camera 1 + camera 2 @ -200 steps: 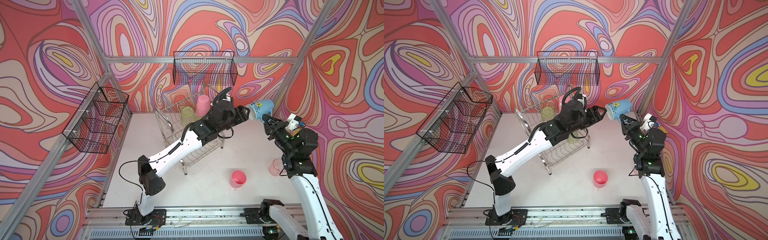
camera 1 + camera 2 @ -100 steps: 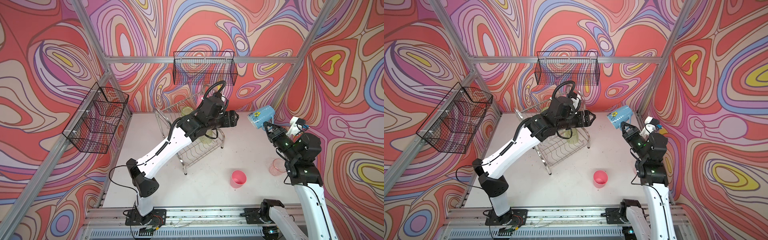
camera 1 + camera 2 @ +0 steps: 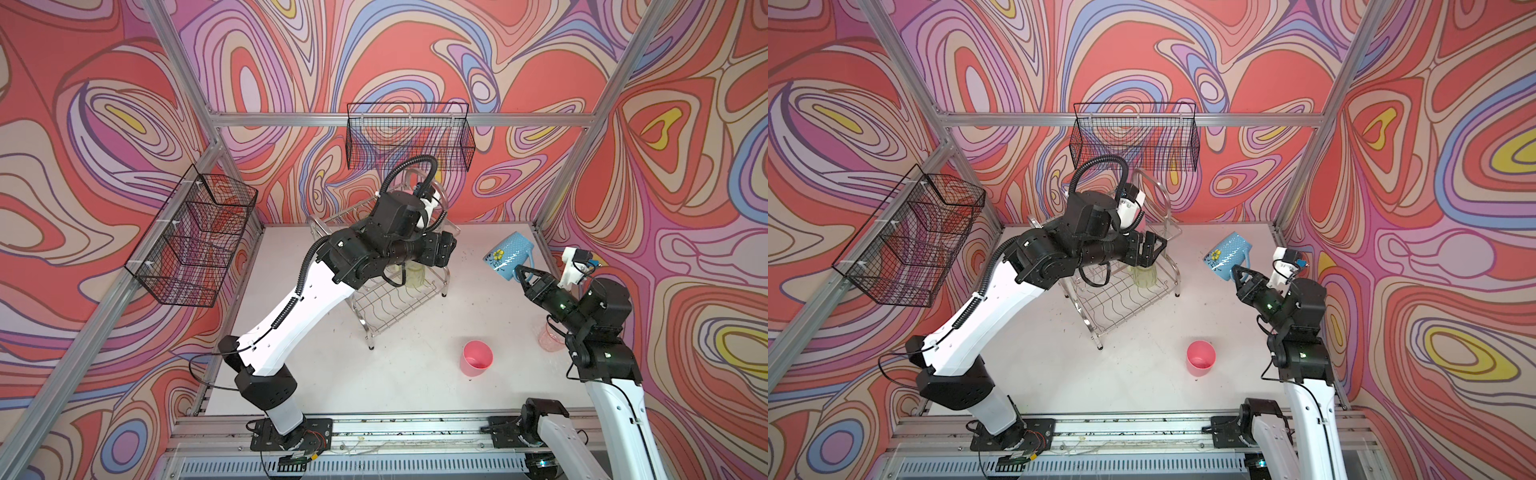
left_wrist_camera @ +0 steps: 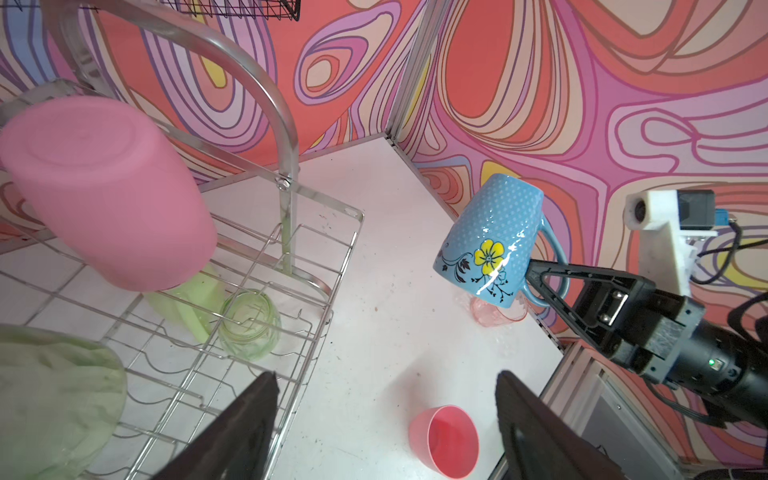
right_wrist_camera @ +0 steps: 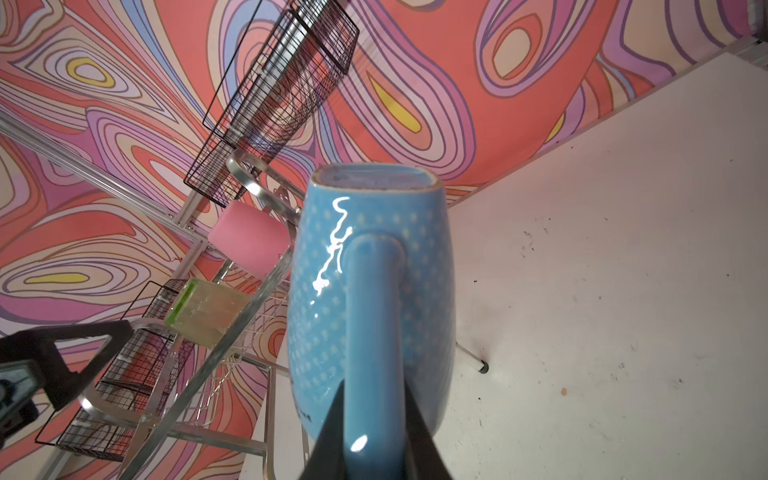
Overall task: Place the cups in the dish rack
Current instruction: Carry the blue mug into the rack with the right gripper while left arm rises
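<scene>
Blue mug (image 3: 508,256): held in the air and tilted, mouth angled down toward the rack side; its handle sits in the right gripper's jaws.
Right gripper (image 3: 523,274): clamped on the mug's handle, with the mug's body beyond its fingertips.
Left gripper (image 3: 1156,249): jaws spread wide with nothing between them; it faces the blue mug from well apart.
Dish rack (image 3: 1121,303): just beside and under the left gripper.
Inverted pink tumbler (image 4: 104,195): on the rack's upper tier, near the left gripper.
Clear green cup (image 4: 249,328): on the lower tier, beneath that gripper.
Second pink tumbler (image 3: 477,358): upright on the table, below and between both grippers.
Clear pinkish cup (image 3: 550,338): on the table, under the right arm.
</scene>
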You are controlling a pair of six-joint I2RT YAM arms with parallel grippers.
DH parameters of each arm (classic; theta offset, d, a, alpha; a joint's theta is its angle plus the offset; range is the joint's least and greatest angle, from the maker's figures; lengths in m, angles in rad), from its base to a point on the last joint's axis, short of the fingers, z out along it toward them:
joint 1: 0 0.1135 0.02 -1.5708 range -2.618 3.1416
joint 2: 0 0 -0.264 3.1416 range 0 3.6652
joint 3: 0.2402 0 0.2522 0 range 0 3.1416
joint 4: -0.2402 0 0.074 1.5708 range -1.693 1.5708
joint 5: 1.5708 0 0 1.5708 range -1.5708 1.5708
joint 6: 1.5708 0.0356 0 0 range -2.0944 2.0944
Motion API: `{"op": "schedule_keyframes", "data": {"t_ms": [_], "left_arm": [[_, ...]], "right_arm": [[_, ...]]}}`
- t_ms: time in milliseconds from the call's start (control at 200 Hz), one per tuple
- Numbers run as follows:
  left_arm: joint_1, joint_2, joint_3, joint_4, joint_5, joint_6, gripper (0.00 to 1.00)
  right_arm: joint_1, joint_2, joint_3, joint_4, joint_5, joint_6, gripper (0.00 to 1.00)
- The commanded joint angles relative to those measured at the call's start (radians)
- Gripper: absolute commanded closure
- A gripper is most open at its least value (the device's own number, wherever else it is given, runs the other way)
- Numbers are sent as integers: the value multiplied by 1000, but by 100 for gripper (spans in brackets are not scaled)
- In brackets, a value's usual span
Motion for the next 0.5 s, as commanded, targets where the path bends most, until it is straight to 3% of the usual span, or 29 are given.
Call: {"op": "schedule_keyframes", "data": {"t_ms": [0,195,496], "left_arm": [[12,-31,16,-76,-52,76,15],[20,-61,-10,-83,-75,95,15],[29,-102,-58,-59,-110,111,15]], "right_arm": [[18,-18,-23,64,-29,-43,100],[88,-2,-68,86,6,-60,100],[296,63,-116,158,136,-101,100]]}}
